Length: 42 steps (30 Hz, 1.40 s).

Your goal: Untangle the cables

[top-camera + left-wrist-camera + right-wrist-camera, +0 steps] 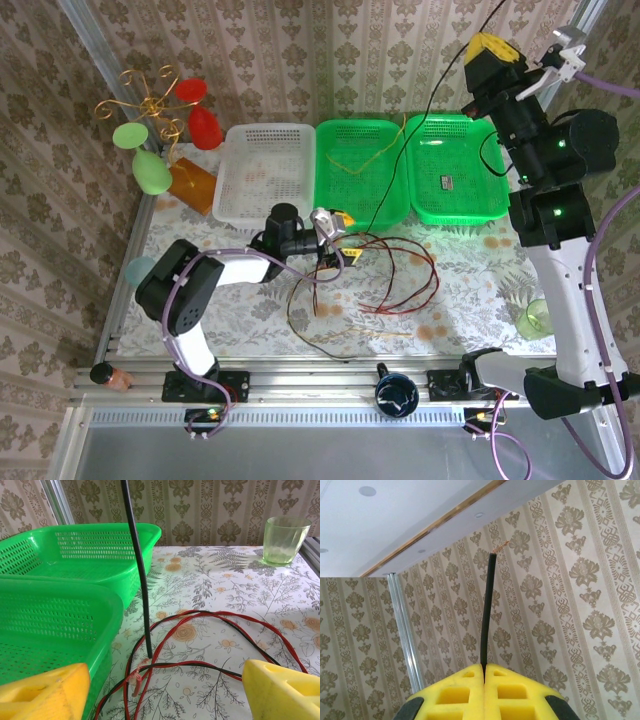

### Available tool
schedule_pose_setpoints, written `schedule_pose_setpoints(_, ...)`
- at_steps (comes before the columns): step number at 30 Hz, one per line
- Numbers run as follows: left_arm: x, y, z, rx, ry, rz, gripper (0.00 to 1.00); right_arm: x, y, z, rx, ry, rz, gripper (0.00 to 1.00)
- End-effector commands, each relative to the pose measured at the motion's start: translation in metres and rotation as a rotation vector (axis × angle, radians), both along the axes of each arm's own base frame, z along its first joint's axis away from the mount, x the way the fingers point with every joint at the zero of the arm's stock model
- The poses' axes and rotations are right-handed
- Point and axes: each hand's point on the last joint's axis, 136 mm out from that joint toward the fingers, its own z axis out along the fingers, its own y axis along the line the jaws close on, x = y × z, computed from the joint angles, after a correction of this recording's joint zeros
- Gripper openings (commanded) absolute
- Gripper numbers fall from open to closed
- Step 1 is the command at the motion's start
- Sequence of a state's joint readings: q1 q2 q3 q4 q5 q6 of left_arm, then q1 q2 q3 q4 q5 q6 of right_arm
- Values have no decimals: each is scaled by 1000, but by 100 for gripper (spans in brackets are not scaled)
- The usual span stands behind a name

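Though gaping wide, grips nothing with the left pincer (165, 690), low over cables (200, 612) looped on the floral table (470, 290). Pinches one black cable (487, 615) in the closed right pincer (484, 667), high against damask wallpaper (570, 580).

On a white tablecloth (470, 260) printed with grey-green ferns and orange roses, the cables (200, 612) loop in red and black in front of the middle green basket (330, 205), with a yellow-olive strand (360, 160) inside it and a black cable (137, 555) rising beside it. Left of that basket is a white latticed basket (235, 190) and right of it another bright green basket (490, 205). The wallpaper (300, 60) behind it is beige with brown damask stripes, and the right gripper (484, 670) is bright yellow with black corners
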<state>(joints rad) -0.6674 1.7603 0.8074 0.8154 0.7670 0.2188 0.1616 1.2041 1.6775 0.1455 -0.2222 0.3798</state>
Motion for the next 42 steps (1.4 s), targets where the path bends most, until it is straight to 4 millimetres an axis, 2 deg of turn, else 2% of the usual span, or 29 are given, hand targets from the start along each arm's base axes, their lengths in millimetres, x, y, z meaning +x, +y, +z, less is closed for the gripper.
schedule_pose_setpoints(1, -3, -9, 5, -11, -42, -40, 80, -12, 5, 14, -20, -47, 19, 0)
schedule_pose_setpoints(9, 8, -19, -10, 16, -27, -4, 76, -14, 5, 17, -22, -55, 22, 0)
schedule_pose_setpoints(17, 21, -29, -13, -3, 10, 21, 53, -14, 5, 19, -21, -60, 26, 0)
schedule_pose_setpoints(23, 20, -32, -23, 17, 28, 24, 31, -15, 6, 22, -26, -66, 27, 0)
schedule_pose_setpoints(25, 19, -32, -26, 20, 32, 28, 27, -15, 6, 23, -26, -67, 27, 0)
schedule_pose_setpoints(27, 19, -33, -27, 16, 32, 31, 27, -14, 7, 24, -28, -68, 29, 0)
schedule_pose_setpoints(31, 20, -31, -25, 1, 29, 43, 36, -12, 7, 23, -42, -70, 21, 0)
schedule_pose_setpoints(35, 19, -27, -15, -11, 12, 59, 40, -7, -4, 25, -85, -88, -91, 0)
schedule_pose_setpoints(42, 13, -18, 8, -17, -1, 76, 47, 22, -25, 29, -178, -106, -314, 0)
